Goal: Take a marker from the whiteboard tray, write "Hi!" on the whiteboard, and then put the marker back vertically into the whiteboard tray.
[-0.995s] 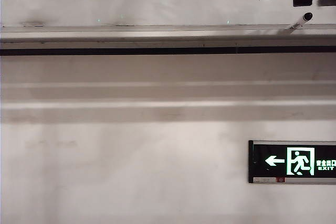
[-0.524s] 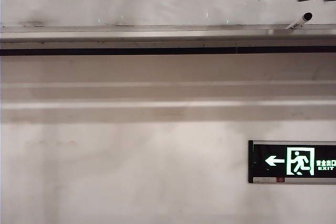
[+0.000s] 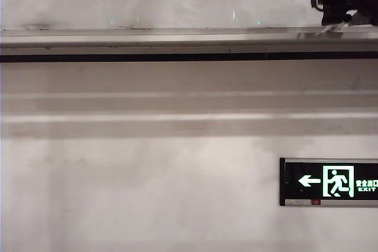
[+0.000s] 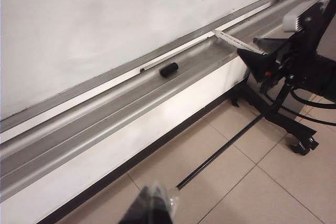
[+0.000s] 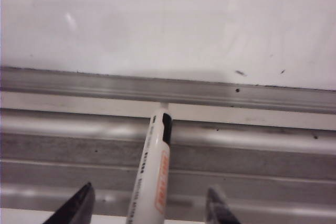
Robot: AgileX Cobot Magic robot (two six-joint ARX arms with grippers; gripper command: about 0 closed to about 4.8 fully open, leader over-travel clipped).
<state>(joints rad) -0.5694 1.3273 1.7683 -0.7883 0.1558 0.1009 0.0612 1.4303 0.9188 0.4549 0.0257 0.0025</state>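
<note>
Right end effector (image 5: 147, 203), fingers apart, straddles the marker (image 5: 155, 174) propped in the whiteboard tray (image 5: 262, 150); whiteboard (image 5: 184, 19) shows no "Hi!". Left end effector (image 4: 152, 205): shut and empty, idles away.

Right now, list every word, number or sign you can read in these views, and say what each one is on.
"EXIT", beside a white arrow and a running-figure pictogram: on the exit sign on the wall.
Characters above "EXIT" on that sign: too small to read.
Black lettering and an orange-red box label on the marker, between the open right gripper fingers: too blurred to read.
Whiteboard and whiteboard tray: no writing.
</note>
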